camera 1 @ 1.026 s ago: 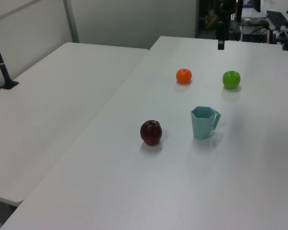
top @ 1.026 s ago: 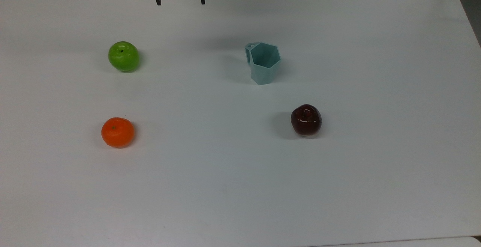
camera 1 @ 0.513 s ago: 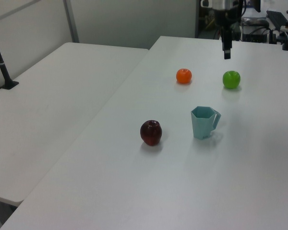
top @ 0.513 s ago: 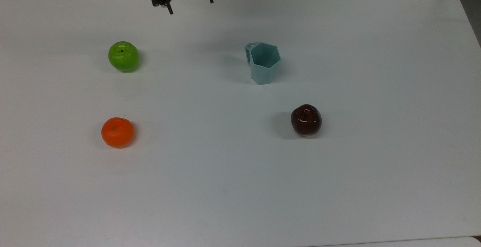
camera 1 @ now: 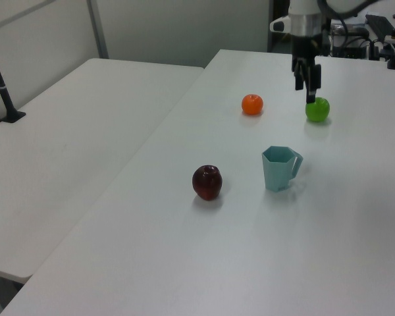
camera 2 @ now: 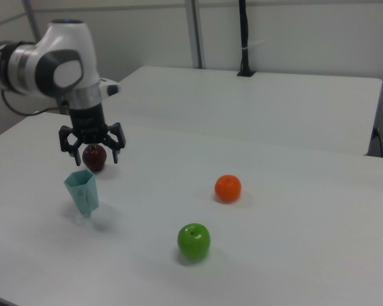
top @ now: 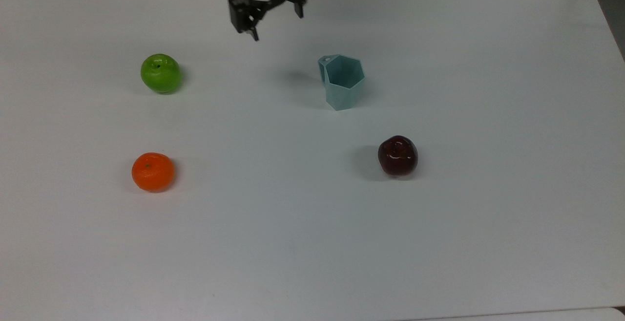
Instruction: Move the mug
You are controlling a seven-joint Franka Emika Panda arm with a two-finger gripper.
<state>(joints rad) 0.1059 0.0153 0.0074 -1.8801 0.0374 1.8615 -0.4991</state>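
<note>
the mug (top: 343, 82) stands upright on the white table (top: 312, 243), pale teal, faceted, with a six-sided rim and an empty inside. i'll place everything else from it. its small angular handle sits on the upper-left of the mug in the top view, and on the mug's right in the left view (camera 1: 279, 168).

the pincer (top: 274, 22) hangs in the air above the table, up and to the left of the mug in the top view, not touching it. its two dark fingers are spread apart with nothing between them, so it is released. in the right view the pincer (camera 2: 91, 153) hovers well above the mug (camera 2: 82, 192) and nearer the camera, fingers pointing down. in the left view the pincer (camera 1: 308, 87) is beyond the mug, higher in the picture.

a dark red apple (top: 398, 155) lies near the mug, below and to its right in the top view. a green apple (top: 160, 73) lies well apart to the mug's left in the top view, about level with it. an orange (top: 153, 171) lies further off, below and left of the mug in the top view. none of the fruits touch the mug.
</note>
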